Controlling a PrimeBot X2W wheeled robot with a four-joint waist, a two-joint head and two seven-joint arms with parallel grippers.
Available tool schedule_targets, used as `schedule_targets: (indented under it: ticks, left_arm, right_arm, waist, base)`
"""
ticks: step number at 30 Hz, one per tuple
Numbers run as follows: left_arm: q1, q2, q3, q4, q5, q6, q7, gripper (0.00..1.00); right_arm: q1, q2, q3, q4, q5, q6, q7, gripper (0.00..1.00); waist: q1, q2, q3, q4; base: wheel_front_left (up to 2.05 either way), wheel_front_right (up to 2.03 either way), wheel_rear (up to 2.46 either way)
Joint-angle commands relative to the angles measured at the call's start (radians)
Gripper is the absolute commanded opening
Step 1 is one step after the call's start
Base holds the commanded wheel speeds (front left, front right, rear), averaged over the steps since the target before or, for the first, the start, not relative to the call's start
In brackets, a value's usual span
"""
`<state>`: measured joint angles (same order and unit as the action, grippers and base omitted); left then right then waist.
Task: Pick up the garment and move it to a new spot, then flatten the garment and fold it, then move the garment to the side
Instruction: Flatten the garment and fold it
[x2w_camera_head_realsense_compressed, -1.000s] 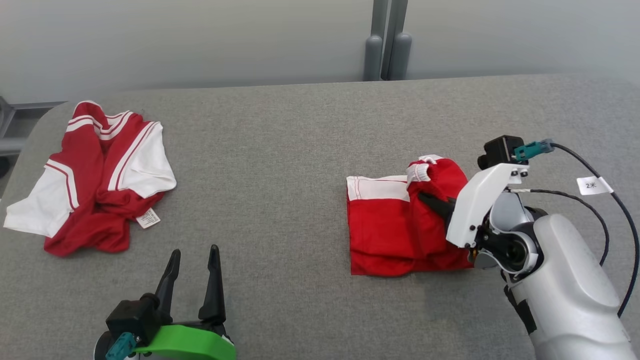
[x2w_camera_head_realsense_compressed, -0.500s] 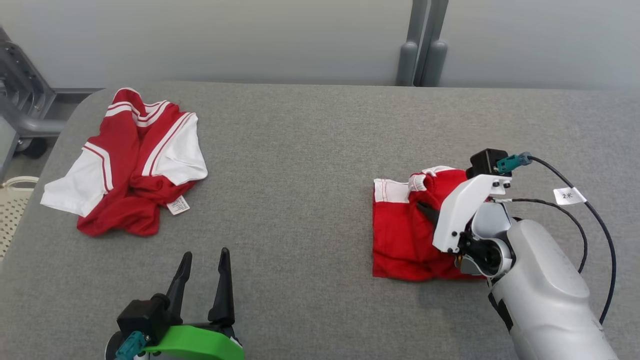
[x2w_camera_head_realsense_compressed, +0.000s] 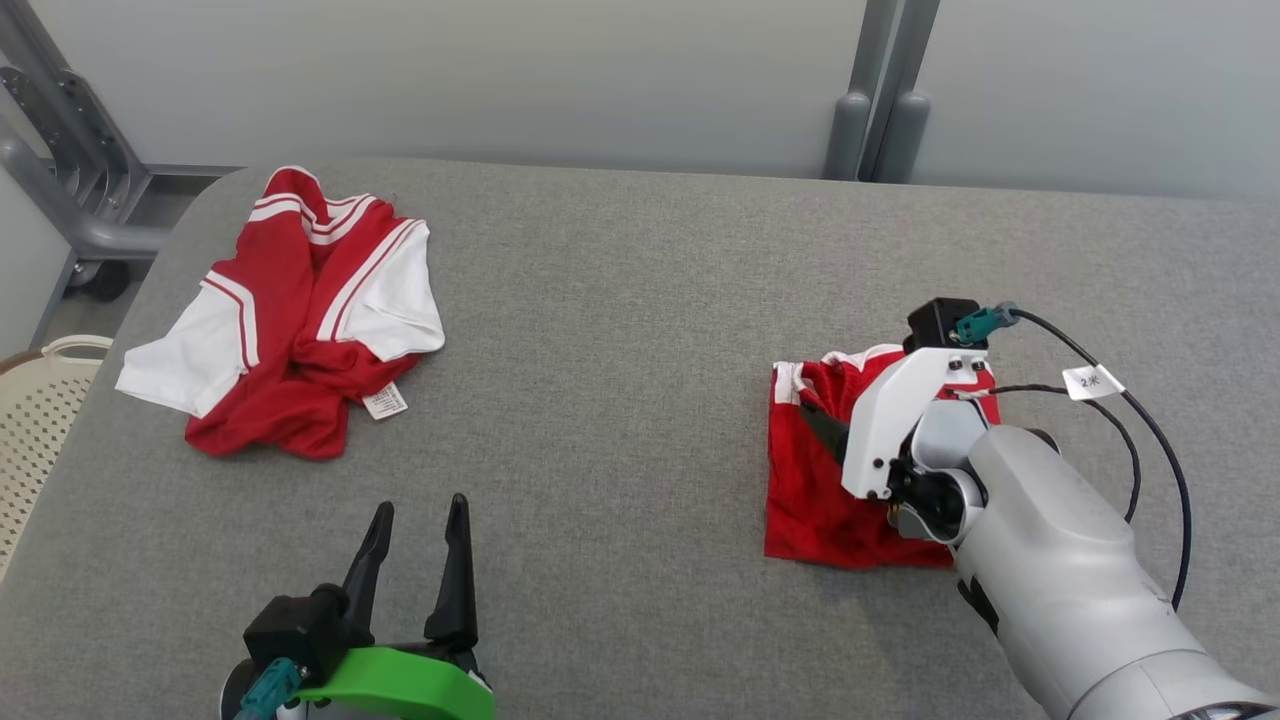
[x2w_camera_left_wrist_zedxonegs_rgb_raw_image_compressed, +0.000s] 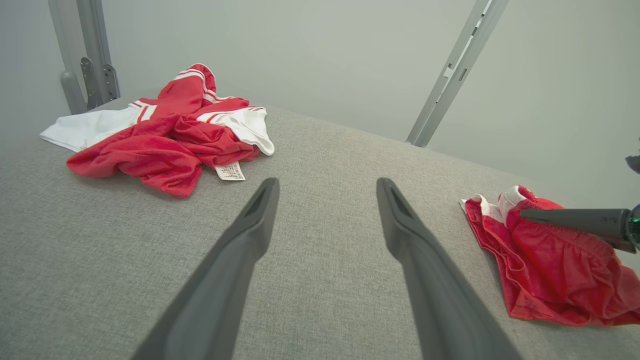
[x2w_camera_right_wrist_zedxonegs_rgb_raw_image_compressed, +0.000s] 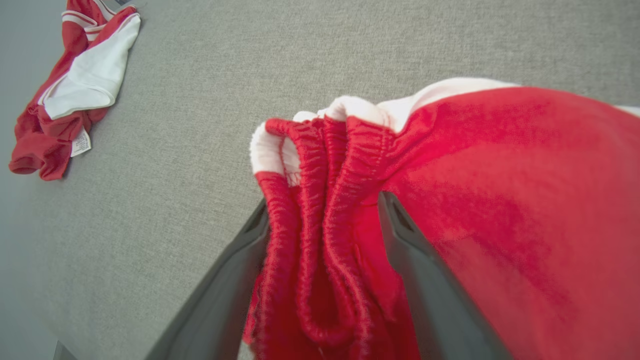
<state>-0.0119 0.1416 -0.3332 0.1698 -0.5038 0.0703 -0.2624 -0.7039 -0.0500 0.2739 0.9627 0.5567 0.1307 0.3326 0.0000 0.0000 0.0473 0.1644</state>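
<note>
The garment (x2w_camera_head_realsense_compressed: 810, 490) is a pair of red shorts with white trim, lying folded on the right of the grey table (x2w_camera_head_realsense_compressed: 620, 330). My right gripper (x2w_camera_head_realsense_compressed: 822, 428) rests low over its upper edge. In the right wrist view the right gripper (x2w_camera_right_wrist_zedxonegs_rgb_raw_image_compressed: 322, 205) is open, with the bunched elastic waistband (x2w_camera_right_wrist_zedxonegs_rgb_raw_image_compressed: 320, 165) loose between its spread fingers. The left wrist view shows the garment (x2w_camera_left_wrist_zedxonegs_rgb_raw_image_compressed: 550, 270) under one dark right finger (x2w_camera_left_wrist_zedxonegs_rgb_raw_image_compressed: 570, 220). My left gripper (x2w_camera_head_realsense_compressed: 420, 508) hovers open and empty near the front edge, far left of the garment, with nothing between its tips in its own view (x2w_camera_left_wrist_zedxonegs_rgb_raw_image_compressed: 327, 182).
A crumpled red and white shirt (x2w_camera_head_realsense_compressed: 300, 320) lies at the table's back left. A pale basket (x2w_camera_head_realsense_compressed: 30, 420) stands off the left edge beside a grey metal frame (x2w_camera_head_realsense_compressed: 60, 200). A grey post (x2w_camera_head_realsense_compressed: 880, 110) rises behind the table. Bare cloth separates the two pieces.
My right gripper has opened and released the waistband after carrying it left across the garment, which now looks narrower. The head camera has shifted. The left gripper has stayed open.
</note>
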Motion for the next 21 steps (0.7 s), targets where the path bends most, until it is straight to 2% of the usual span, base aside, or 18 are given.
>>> schedule_targets:
  ticks: [1,10,16,21]
  left_arm:
    - [-0.007,-0.001,0.006,0.003,0.007,-0.004,-0.003,1.0]
    - [0.018,0.001,0.022,-0.001,0.014,-0.005,-0.003,1.0]
    - [0.03,0.009,0.03,-0.015,0.017,0.004,-0.003,1.0]
    - [0.041,0.014,0.031,-0.031,0.018,0.011,-0.003,1.0]
  right_arm:
    - [-0.021,-0.001,0.015,0.015,0.02,0.0,-0.014,1.0]
    - [-0.058,-0.001,0.164,-0.02,0.166,0.0,-0.048,1.0]
    - [-0.091,-0.001,0.209,-0.022,0.129,0.0,-0.128,1.0]
    - [-0.1,-0.003,0.184,-0.02,0.079,0.0,-0.179,1.0]
  waist:
    - [0.0,0.0,-0.005,-0.003]
    - [0.0,0.0,-0.035,-0.037]
    - [0.0,0.0,-0.047,-0.069]
    - [0.0,0.0,-0.056,-0.096]
  base:
    - [0.0,0.0,0.0]
    - [0.0,0.0,0.0]
    - [0.0,0.0,0.0]
    - [0.0,0.0,0.0]
